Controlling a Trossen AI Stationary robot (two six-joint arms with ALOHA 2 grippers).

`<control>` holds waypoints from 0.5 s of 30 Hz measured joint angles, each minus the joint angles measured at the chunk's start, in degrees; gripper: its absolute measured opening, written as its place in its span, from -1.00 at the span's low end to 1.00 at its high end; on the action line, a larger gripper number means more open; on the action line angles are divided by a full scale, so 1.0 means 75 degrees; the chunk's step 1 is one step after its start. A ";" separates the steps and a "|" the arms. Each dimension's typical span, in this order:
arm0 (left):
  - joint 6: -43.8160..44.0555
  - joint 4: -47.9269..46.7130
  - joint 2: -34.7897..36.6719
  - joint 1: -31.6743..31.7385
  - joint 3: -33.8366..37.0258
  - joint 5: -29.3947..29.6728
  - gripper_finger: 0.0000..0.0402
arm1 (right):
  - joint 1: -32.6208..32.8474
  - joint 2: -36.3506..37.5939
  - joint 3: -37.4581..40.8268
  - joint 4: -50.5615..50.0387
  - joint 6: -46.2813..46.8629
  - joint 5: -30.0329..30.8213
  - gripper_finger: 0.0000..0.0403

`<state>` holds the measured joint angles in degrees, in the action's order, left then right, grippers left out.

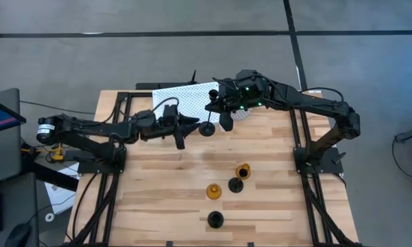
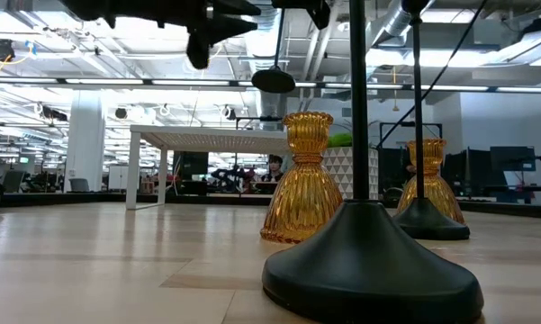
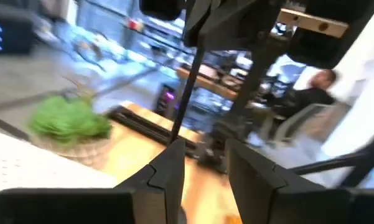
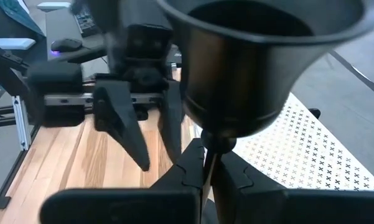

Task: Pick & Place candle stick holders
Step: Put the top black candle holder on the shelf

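holders on the near half of the table come first: a black one [image 1: 215, 219] nearest, then an amber one [image 1: 214, 191], then another black one [image 1: 236, 185] touching or just beside the second amber one [image 1: 243, 170]. beyond them, held off the table, is the fifth holder [image 1: 207, 129], its thin stem clamped between the right gripper [image 4: 206, 163] fingers, cup toward that wrist's camera and base toward the left arm. the left gripper [image 1: 180, 132] hovers just beside that base, jaws apart, pointing crosswise to the stem. a handover looks likely. farthest back are the white raised stand and a plant [image 3: 68, 121].
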<state>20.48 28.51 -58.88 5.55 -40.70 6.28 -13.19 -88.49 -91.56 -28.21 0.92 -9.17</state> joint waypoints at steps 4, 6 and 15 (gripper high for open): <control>0.0164 -0.0292 -0.0266 0.0642 -0.0396 -0.1070 -0.46 | 0.0000 0.0000 0.0002 -0.0003 -0.0001 0.0000 -0.99; 0.0061 -0.0457 -0.0358 0.0831 -0.0711 -0.1336 -0.46 | 0.0000 0.0000 0.0002 -0.0003 -0.0002 0.0000 -0.99; -0.1401 -0.1291 -0.0871 0.0835 -0.1464 -0.1497 -0.46 | 0.0006 0.0000 0.0002 -0.0003 0.0001 0.0000 -0.99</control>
<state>9.97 18.83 -65.41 11.81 -51.68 -4.95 -13.15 -88.49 -91.55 -28.23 0.93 -9.17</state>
